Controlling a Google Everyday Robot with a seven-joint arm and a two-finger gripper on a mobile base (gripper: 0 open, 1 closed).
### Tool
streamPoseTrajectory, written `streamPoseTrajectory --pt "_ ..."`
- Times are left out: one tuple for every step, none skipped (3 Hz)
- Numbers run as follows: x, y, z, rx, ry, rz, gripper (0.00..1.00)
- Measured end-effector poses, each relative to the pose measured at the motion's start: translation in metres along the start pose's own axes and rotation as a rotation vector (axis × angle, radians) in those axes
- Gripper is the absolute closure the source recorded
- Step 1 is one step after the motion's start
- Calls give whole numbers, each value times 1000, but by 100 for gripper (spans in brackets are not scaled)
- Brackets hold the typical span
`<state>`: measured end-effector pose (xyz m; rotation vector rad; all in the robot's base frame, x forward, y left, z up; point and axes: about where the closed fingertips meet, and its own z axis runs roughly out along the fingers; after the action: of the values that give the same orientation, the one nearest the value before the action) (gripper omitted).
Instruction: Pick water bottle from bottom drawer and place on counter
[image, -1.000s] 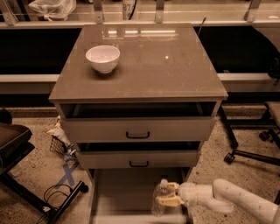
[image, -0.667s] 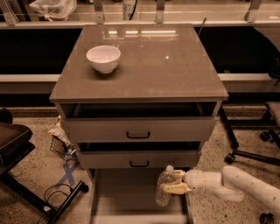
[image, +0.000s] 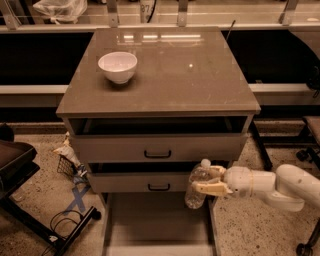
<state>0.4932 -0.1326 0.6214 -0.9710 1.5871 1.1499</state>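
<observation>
The small clear ribbed plastic water bottle (image: 196, 189) is being squeezed by the white two-finger gripper (image: 209, 180). It is being lifted higher than before, out of the wide grey-brown bottom drawer (image: 150, 227) below the gripper. The glossy grey-brown counter (image: 170, 80) above is being neared.

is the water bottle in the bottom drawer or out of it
Out: the water bottle is near upright, cap up, held by the tool above the right side of the bottom drawer, clear of its floor.
</observation>
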Motion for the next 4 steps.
streamPoseTrajectory --pt "-64 13 -25 64 8 -78 100" --pt "-85 15 -20 65 15 -91 100" --pt "-146 22 -15 91 21 -111 100" --pt "-195 22 -8 119 46 -121 100"
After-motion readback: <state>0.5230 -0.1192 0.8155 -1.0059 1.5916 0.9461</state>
